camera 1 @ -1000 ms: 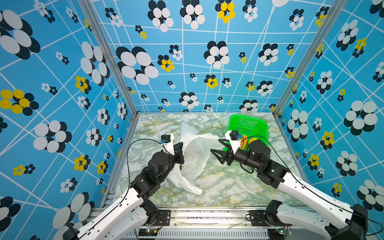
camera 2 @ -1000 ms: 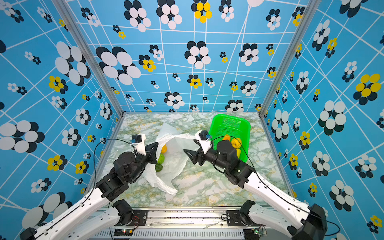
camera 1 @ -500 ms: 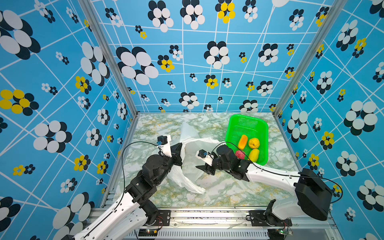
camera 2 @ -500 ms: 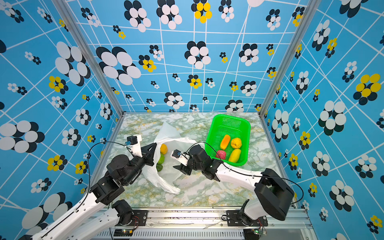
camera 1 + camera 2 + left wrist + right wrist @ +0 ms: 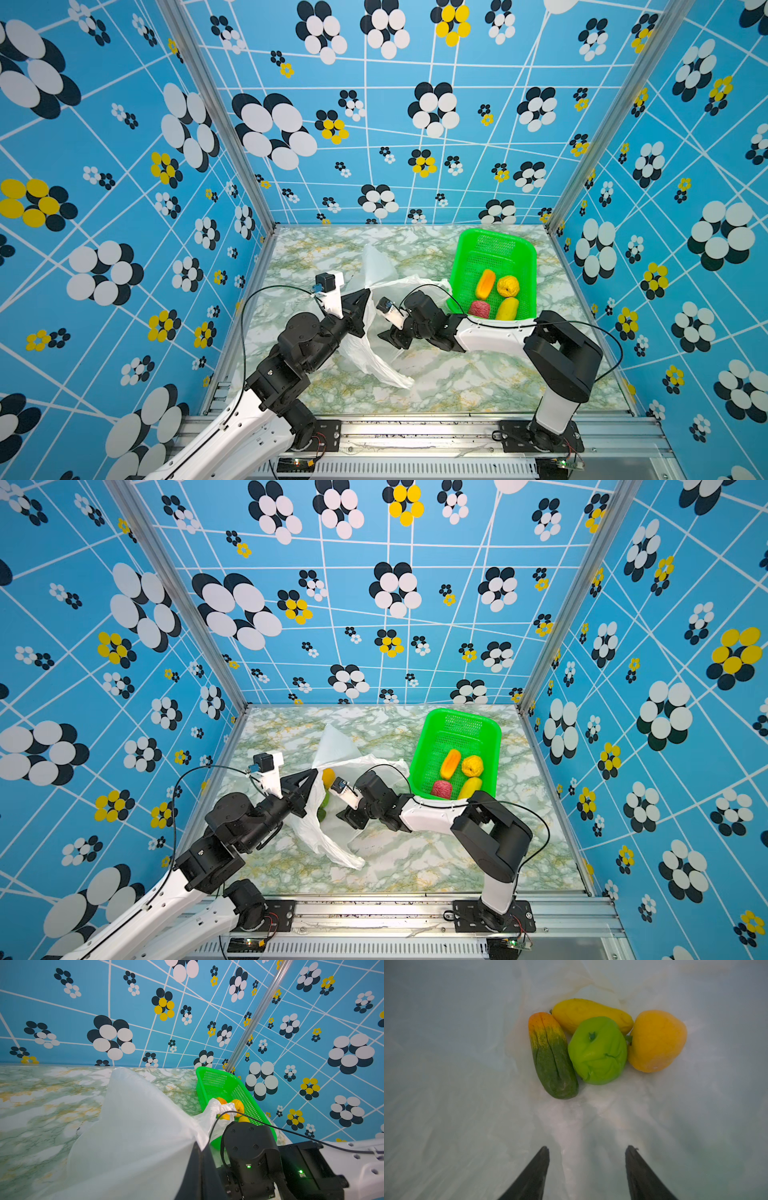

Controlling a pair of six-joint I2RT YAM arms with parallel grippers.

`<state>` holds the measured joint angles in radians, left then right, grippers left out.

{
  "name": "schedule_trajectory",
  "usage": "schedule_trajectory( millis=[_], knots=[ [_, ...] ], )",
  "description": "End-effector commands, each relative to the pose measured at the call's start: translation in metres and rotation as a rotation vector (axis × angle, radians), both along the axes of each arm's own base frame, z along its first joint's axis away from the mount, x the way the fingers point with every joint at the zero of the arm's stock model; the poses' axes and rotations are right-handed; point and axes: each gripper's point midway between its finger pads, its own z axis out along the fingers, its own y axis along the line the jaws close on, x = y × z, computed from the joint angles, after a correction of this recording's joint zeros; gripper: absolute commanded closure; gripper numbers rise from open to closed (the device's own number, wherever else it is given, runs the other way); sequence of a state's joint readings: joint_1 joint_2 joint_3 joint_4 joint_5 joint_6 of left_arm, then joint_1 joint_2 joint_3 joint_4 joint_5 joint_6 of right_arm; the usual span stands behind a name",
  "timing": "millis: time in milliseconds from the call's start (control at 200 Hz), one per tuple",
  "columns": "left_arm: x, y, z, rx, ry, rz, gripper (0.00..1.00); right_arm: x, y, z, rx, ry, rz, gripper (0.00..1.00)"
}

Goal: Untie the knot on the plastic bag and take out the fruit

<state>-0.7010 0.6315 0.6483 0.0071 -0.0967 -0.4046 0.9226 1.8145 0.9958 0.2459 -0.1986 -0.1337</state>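
Fruit (image 5: 598,1049) ahead of right claw (image 5: 587,1147)

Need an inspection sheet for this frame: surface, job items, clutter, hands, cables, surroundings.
Surface: marble-print table, carrying only the bag and basket.
Bag: white, left of centre, mouth open.
Fruit: four lie in the bag; four more sit in the green basket.
Clutter: nothing seen.
Left hand: shut on the bag's edge, holding it up.
Right hand: open and empty, inside the bag, short of the fruit.
Cables: a black loop hangs off the left arm; the right arm's cable arcs near the bag's rim.
Surroundings: blue flower-print walls, metal frame posts.
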Motion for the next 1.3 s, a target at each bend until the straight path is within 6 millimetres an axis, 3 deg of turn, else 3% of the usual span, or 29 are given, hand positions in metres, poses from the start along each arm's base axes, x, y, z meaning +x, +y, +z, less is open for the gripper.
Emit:
schedule_trajectory(
  millis=[0,155,460,475,515,600,800,910,1079,1119,1139,1294],
  knots=[
    [-0.002,-0.007,0.009,-0.025,-0.017,-0.034,1.00,0.004,0.028,0.015,0.108,0.055,0.008,0.30],
    [-0.003,-0.007,0.008,-0.040,-0.029,-0.037,1.00,0.006,0.064,0.019,0.228,0.185,0.042,0.22],
    [-0.003,-0.005,0.008,-0.037,-0.035,-0.027,1.00,0.026,0.101,0.006,0.335,0.267,0.023,0.13],
    [-0.003,-0.004,0.008,-0.036,-0.034,-0.026,1.00,0.026,0.104,0.010,0.346,0.267,0.030,0.12],
    [-0.003,-0.004,0.008,-0.038,-0.034,-0.024,1.00,0.025,0.109,-0.004,0.341,0.297,0.045,0.11],
    [-0.004,-0.005,0.007,-0.045,-0.034,-0.032,1.00,0.023,0.121,-0.001,0.368,0.332,0.089,0.10],
    [-0.003,-0.007,0.006,-0.039,-0.029,-0.032,1.00,0.036,0.116,-0.020,0.305,0.281,0.016,0.09],
    [-0.003,-0.007,0.005,-0.038,-0.027,-0.032,1.00,0.035,0.111,-0.031,0.231,0.212,-0.015,0.14],
    [0.002,0.004,0.001,-0.021,-0.012,0.036,1.00,0.059,0.076,-0.033,0.139,0.041,-0.220,0.21],
    [0.003,0.006,0.001,-0.019,-0.009,0.046,1.00,0.061,0.071,-0.037,0.123,0.025,-0.236,0.26],
    [0.004,0.006,0.001,-0.018,-0.009,0.046,1.00,0.062,0.071,-0.021,0.145,0.010,-0.238,0.29],
    [0.004,0.004,0.001,-0.019,-0.008,0.040,1.00,0.055,0.074,-0.011,0.152,0.012,-0.182,0.62]
  ],
)
